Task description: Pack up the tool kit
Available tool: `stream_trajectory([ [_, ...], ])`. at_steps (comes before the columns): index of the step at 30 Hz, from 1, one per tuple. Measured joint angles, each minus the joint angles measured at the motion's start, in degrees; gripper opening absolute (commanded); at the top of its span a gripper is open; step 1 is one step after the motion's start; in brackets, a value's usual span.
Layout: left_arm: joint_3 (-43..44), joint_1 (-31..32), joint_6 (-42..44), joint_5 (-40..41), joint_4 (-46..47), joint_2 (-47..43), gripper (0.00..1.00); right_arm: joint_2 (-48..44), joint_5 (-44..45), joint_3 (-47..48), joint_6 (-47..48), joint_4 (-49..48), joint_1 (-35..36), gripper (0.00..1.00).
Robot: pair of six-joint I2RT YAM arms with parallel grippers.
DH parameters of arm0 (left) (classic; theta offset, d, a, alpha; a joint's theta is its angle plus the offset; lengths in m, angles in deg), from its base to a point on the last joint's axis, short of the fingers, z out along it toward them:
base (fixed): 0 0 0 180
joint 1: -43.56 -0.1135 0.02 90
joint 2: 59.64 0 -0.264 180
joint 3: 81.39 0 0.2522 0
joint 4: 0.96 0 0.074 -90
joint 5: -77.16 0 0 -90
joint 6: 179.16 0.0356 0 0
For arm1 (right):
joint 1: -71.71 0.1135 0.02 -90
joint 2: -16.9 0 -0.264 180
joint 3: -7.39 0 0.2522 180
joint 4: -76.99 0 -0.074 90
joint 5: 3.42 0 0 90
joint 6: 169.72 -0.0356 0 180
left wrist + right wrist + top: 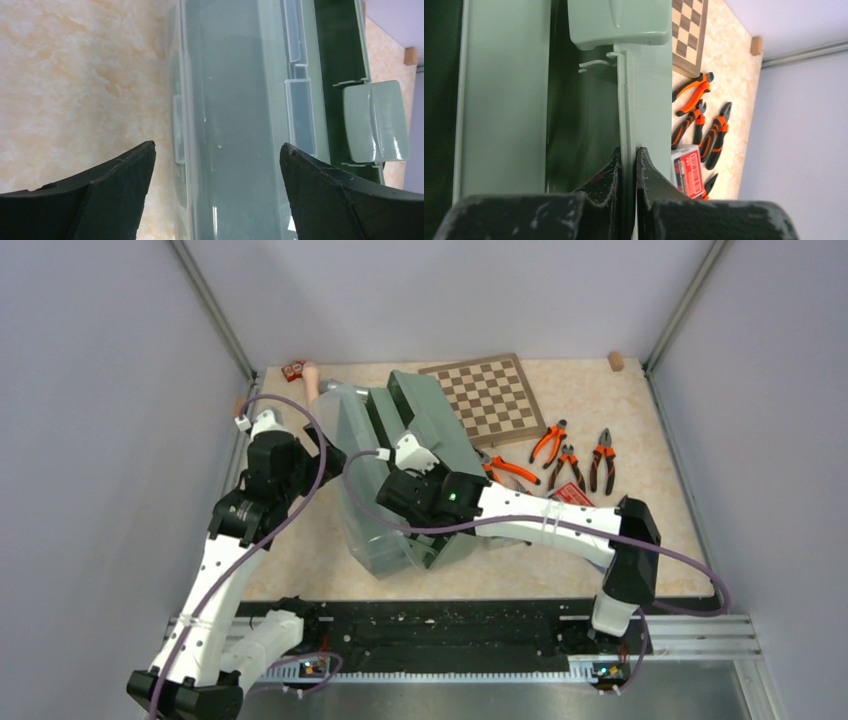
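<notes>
The toolbox [430, 418] is soft green, its lid [362, 525] pale and see-through. The pliers [603, 454] are orange and black. The chessboard [492, 398] has brown and cream squares. The worktop [655, 440] is blotchy beige.

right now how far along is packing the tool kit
Early. Done: the toolbox is open, its translucent lid folded out to the left. In hand: the right end effector is shut on the toolbox's rim; the left end effector hangs open above the lid. Left: the orange-handled pliers and the red bit case lie on the table, unpacked, and the lid needs closing.
</notes>
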Motion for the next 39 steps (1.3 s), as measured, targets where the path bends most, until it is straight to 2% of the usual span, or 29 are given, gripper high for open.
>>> stream_trajectory([
  [5,0.37,0.0,0.07,-1.99,-0.04,-0.44,0.99,-0.2,-3.48,-0.94,-4.98,-2.21,-1.68,0.0],
  [11,3.32,0.0,1.6,-4.02,-0.76,-0.42,0.99,-3.93,-5.46,-7.56,-10.91,-11.13,-3.3,0.0],
  [18,6.56,0.0,4.46,-5.31,-3.82,-0.46,0.99,-6.71,-6.19,-12.26,-13.49,-19.06,-3.67,0.0],
  [30,16.59,0.31,9.38,0.09,-11.04,-0.22,0.99,-0.63,-17.9,-14.47,-29.18,-27.98,-3.32,0.0],
  [39,21.55,2.97,13.57,6.16,-18.27,4.94,0.99,0.59,-19.65,-16.5,-36.63,-29.9,-2.56,0.0],
])
